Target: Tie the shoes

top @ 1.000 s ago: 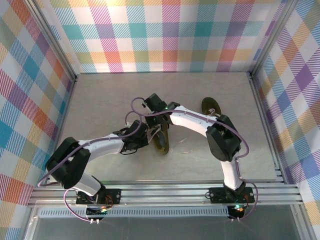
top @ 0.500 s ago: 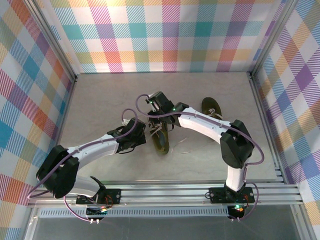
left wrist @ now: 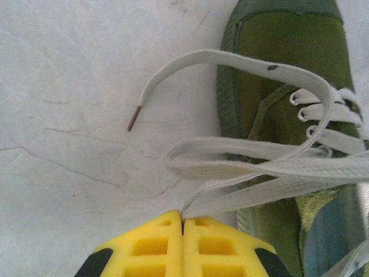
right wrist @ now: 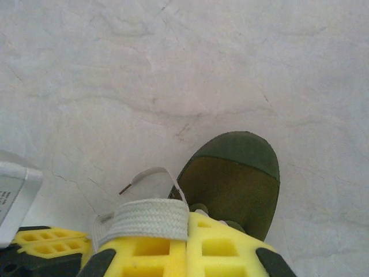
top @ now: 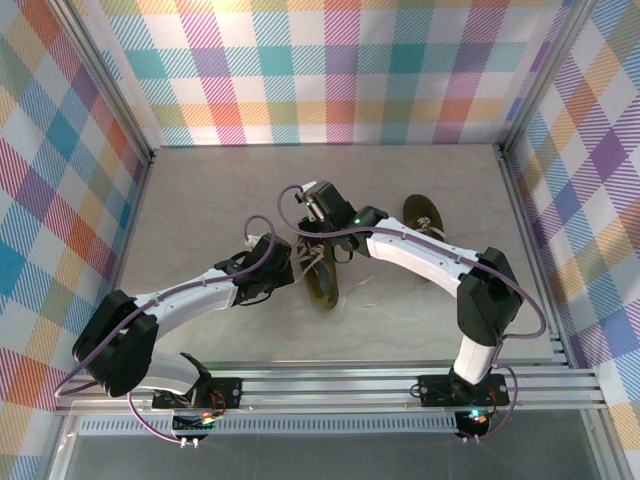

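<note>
The olive shoe [top: 322, 283] lies mid-table between both arms, with the second shoe [top: 425, 214] to its far right. The left gripper [left wrist: 183, 232] is clamped on a lace strand [left wrist: 230, 193] left of the shoe. The right gripper [right wrist: 187, 245] has its jaws together, seemingly pinching a flat lace band [right wrist: 151, 218], probably so that opposing pulls tighten a knot.

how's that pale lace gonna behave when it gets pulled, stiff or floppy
Probably floppy: the lace lies in loose curves and folds flat where the left pincer pinches it. Likely light and a bit grippy, being woven. A hard pull may drag the small shoe rather than tighten.
</note>
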